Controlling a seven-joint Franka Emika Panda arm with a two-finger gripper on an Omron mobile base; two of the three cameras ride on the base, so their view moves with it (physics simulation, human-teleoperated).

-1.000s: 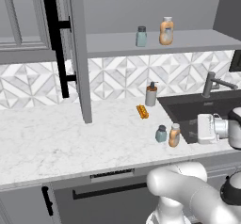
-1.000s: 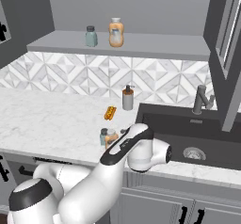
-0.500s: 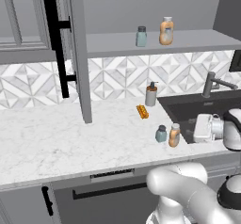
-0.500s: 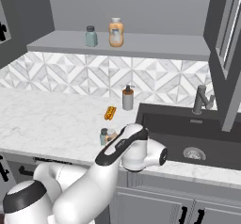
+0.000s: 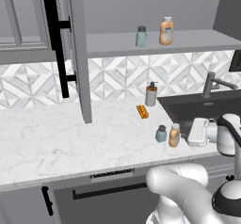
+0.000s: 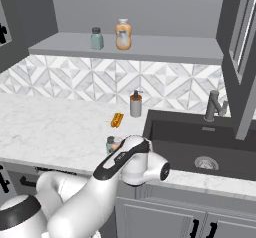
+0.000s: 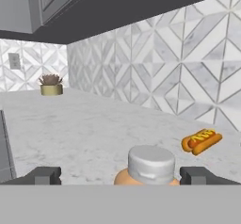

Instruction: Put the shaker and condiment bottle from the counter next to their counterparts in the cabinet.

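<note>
On the counter (image 5: 70, 138) stand the shaker (image 5: 161, 134) and, right of it, the condiment bottle (image 5: 174, 135). My gripper (image 5: 187, 134) is level with the bottle, just to its right, and open. In the hand view the bottle's whitish cap (image 7: 151, 164) sits between the two spread fingertips (image 7: 44, 175), with gaps on both sides. From the right, the shaker (image 6: 110, 144) peeks out beside my arm. The counterparts, a shaker (image 5: 141, 36) and a bottle (image 5: 166, 31), stand on the shelf of the cabinet (image 5: 188, 42); they are the shaker (image 6: 96, 38) and bottle (image 6: 123, 34) of the right base view.
The open cabinet door (image 5: 77, 53) with its black bar handle (image 5: 55, 44) hangs over the counter's left. A pump dispenser (image 5: 151, 94) and a hot dog (image 5: 141, 111) lie behind the bottle. The dark sink (image 6: 200, 142) and faucet (image 6: 214, 107) are to the right. A potted plant (image 7: 51, 85) stands far off.
My hand has slid a little lower and closer to the condiment bottle. The jaws have stayed wide and the objects have not moved.
</note>
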